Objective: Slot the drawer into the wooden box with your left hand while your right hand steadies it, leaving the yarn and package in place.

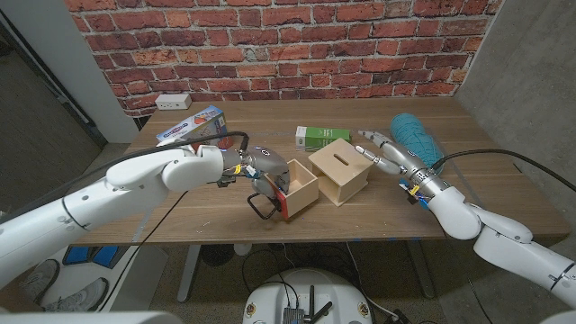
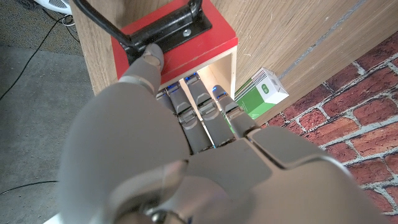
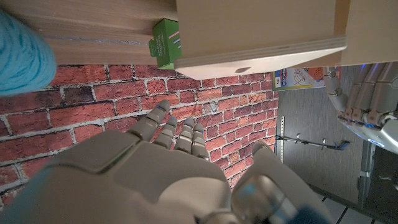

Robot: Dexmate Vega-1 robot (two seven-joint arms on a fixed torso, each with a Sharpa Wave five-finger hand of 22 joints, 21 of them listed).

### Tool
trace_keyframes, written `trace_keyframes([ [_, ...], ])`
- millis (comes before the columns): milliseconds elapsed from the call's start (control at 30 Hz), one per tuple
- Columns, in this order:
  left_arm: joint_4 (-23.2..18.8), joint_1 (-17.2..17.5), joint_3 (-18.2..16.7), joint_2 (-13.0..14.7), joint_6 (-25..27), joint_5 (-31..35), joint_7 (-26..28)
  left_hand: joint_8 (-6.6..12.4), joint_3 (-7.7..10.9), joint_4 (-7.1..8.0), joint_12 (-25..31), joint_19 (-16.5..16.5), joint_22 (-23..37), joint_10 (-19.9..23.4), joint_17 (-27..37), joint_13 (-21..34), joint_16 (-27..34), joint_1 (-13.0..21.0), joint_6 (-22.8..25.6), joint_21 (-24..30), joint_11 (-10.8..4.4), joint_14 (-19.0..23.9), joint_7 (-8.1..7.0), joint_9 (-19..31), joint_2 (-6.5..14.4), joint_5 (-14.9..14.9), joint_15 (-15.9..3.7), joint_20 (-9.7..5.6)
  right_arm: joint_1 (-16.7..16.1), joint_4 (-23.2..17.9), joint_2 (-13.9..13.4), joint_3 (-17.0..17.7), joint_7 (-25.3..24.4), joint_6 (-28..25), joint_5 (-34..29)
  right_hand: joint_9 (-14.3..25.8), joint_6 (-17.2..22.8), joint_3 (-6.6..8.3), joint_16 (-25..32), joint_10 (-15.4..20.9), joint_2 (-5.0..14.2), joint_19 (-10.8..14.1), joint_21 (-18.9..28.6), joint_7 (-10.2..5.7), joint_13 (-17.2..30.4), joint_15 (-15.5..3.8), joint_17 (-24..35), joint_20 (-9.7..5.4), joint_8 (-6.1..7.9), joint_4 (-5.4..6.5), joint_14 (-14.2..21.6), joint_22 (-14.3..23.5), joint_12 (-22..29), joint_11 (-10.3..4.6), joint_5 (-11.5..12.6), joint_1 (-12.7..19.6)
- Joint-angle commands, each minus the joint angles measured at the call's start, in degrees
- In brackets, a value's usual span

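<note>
The drawer [image 1: 301, 184] is light wood with a red front [image 2: 186, 50] and a black handle [image 1: 262, 206]. My left hand [image 1: 259, 168] grips it, fingers [image 2: 199, 102] inside the tray and thumb on the red front by the handle. It sits just left of the wooden box [image 1: 340, 169], which has a slot in its top. My right hand [image 1: 385, 153] hovers by the box's right corner with fingers spread and nothing in it; contact with the box [image 3: 261, 31] cannot be told. Teal yarn [image 1: 416, 135] lies behind that hand. A green package [image 1: 319, 137] lies behind the box.
A colourful flat package [image 1: 191, 124] lies at the table's back left, a white power strip [image 1: 173, 101] beyond it. The brick wall runs behind the table. The table's front edge [image 1: 360, 236] is close below the drawer.
</note>
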Motion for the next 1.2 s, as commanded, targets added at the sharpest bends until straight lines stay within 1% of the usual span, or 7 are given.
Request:
trace_keyframes([
  [33, 0.9, -2.3, 2.4, -2.7, -1.5, 1.9, -1.5, 0.91, 0.10, 0.11, 0.3, -0.3, 0.2, 1.5, 0.2, 0.1, 0.2, 1.9, 0.6, -0.1, -1.03, 0.6, -0.02, 1.9, 2.4, 0.4, -4.54, -9.04, -2.1, -2.4, -3.5, -0.4, -2.8, -4.7, -11.0, 0.1, -0.4, 0.41, 0.1, -0.3, 1.77, -0.4, -0.1, 0.05, 0.0, -2.58, 0.1, -2.64, 0.10, 0.00, -0.5, 0.3, 0.0, -0.15, -0.1, -0.1],
  [167, 1.1, -2.9, 3.1, -3.5, -1.8, 2.3, -2.2, 0.93, 0.05, 0.10, 0.3, -0.4, 0.2, 1.5, 0.3, 0.1, 0.2, 1.9, 0.5, -0.1, -1.02, 0.7, -0.04, 1.9, 2.4, 0.4, -4.54, -9.06, -2.8, -3.0, -4.9, -0.5, -2.8, -5.4, -12.6, 0.1, 0.1, 0.41, 0.3, 0.1, 1.87, -0.7, -0.1, 0.02, 0.0, -2.75, 0.2, -2.81, 0.37, 0.16, -0.2, 0.3, 0.2, -0.36, -0.2, -0.3],
  [467, 0.5, -2.2, 3.3, -3.6, -1.5, 3.1, -2.8, 0.93, -0.02, 0.08, 0.3, -0.6, 0.2, 1.5, 0.2, 0.2, 0.2, 2.0, 0.4, -0.1, -1.02, 0.6, -0.04, 1.9, 2.4, 0.4, -4.54, -9.10, -3.6, -3.4, -8.6, -0.3, -1.3, -4.7, -13.7, 0.1, 1.2, 0.40, 0.9, 1.4, 2.08, -0.7, 0.1, -0.28, 0.0, -2.83, 0.2, -2.99, 0.89, 0.60, 1.1, 0.3, 0.7, -0.74, -0.3, -0.8],
  [567, 0.3, -2.2, 3.2, -3.6, -1.5, 3.3, -3.0, 0.95, -0.05, 0.08, 0.3, -0.7, 0.2, 1.4, 0.2, 0.2, 0.2, 2.0, 0.4, -0.1, -1.01, 0.6, -0.17, 1.9, 2.4, 0.4, -4.54, -9.10, -3.8, -3.6, -9.7, -0.1, -0.8, -4.5, -13.9, 0.2, 1.8, 0.37, 1.1, 1.7, 2.11, -0.7, 0.2, -0.24, 0.1, -2.61, 0.2, -3.01, 1.09, 0.78, 1.7, 0.2, 0.7, -0.45, -0.4, -1.0],
  [700, 0.3, -2.2, 3.2, -3.6, -1.8, 3.5, -3.1, 0.95, -0.07, 0.08, 0.3, -0.7, 0.2, 1.4, 0.2, 0.2, 0.2, 2.0, 0.4, -0.1, -1.00, 0.6, -0.19, 1.9, 2.5, 0.4, -4.54, -9.09, -4.1, -3.5, -10.4, -0.1, -1.0, -4.1, -14.2, 0.2, 2.4, 0.33, 1.5, 2.4, 2.15, -0.6, 0.3, 0.19, 0.1, -2.43, 0.2, -2.98, 1.31, 0.99, 2.5, 0.2, 0.9, -0.23, -0.5, -1.2],
  [900, 0.6, -2.7, 3.6, -3.9, -2.6, 4.4, -3.2, 0.98, -0.12, 0.08, 0.3, -0.8, 0.2, 1.5, 0.2, 0.2, 0.2, 2.0, 0.4, -0.1, -1.00, 0.5, -0.15, 1.9, 2.5, 0.4, -4.54, -9.08, -4.6, -3.7, -11.5, -0.2, -0.6, -4.2, -15.1, 0.2, 2.6, 0.30, 1.6, 2.7, 2.18, -0.3, 0.5, 0.21, 0.1, -2.39, 0.2, -2.93, 1.33, 1.15, 2.9, 0.2, 1.0, -0.18, -0.5, -1.3],
  [1200, 0.8, -3.2, 4.1, -4.6, -3.3, 5.7, -3.6, 1.01, -0.17, 0.09, 0.2, -0.8, 0.2, 1.4, 0.2, 0.2, 0.2, 2.0, 0.3, -0.1, -1.02, 0.5, -0.15, 1.9, 2.5, 0.4, -4.54, -9.07, -5.0, -3.7, -12.3, -0.5, -1.5, -4.2, -16.2, 0.2, 3.0, 0.26, 1.7, 2.9, 2.18, -0.2, 0.5, 0.17, 0.2, -2.46, 0.2, -2.74, 1.38, 1.31, 3.2, 0.2, 1.0, -0.29, -0.6, -1.4],
])
